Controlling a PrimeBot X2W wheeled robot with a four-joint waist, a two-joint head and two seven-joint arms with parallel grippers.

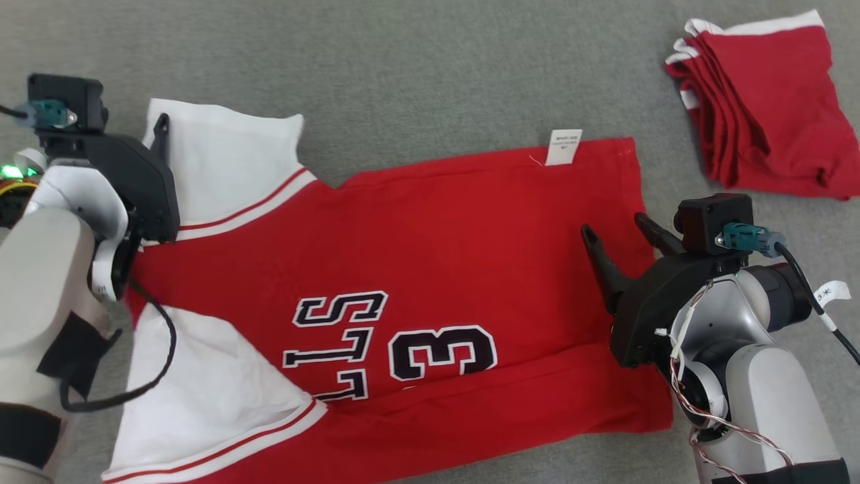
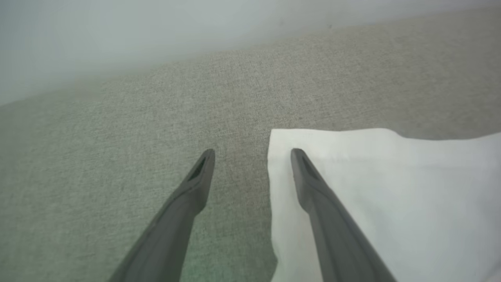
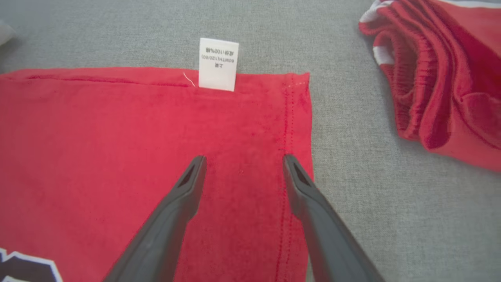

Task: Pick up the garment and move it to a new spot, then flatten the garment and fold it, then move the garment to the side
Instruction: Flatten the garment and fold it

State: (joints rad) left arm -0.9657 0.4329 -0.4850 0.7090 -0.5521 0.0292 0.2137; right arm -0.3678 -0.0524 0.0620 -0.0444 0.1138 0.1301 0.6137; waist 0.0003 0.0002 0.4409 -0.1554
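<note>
Grey woven cloth (image 1: 430, 60) covers the whole work surface. Across its middle lies the red jersey (image 1: 437, 222), spread nearly flat, its long axis running from the robot's left to its right: sleeves at the left end, hem (image 3: 291, 117) at the right. A second red garment (image 1: 766, 114), already folded, sits well apart at the far right.

Each arm is over one end of the jersey, so neither is the nearer – the left arm has the sleeve end and the right arm the hem end. The pale left forearm (image 1: 40, 282) comes up from the lower left, the right forearm (image 1: 759, 376) from the lower right, and both wrists point away from the robot.

The far white sleeve (image 1: 228, 154) lies under the left gripper (image 2: 252, 150). Its jaws are wide and hold nothing, and they straddle the sleeve's outer edge – one finger over white cloth, the other over bare surface. The near sleeve (image 1: 208, 396) is untouched.

The right gripper (image 3: 244, 156) is also wide and empty, with both fingers over red cloth just inside the hem's stitching. I cannot tell whether either gripper touches the fabric.

A small white care tag (image 1: 563, 146) sticks out past the far edge, beyond the right gripper. The fold looks likely to start from these two ends.
</note>
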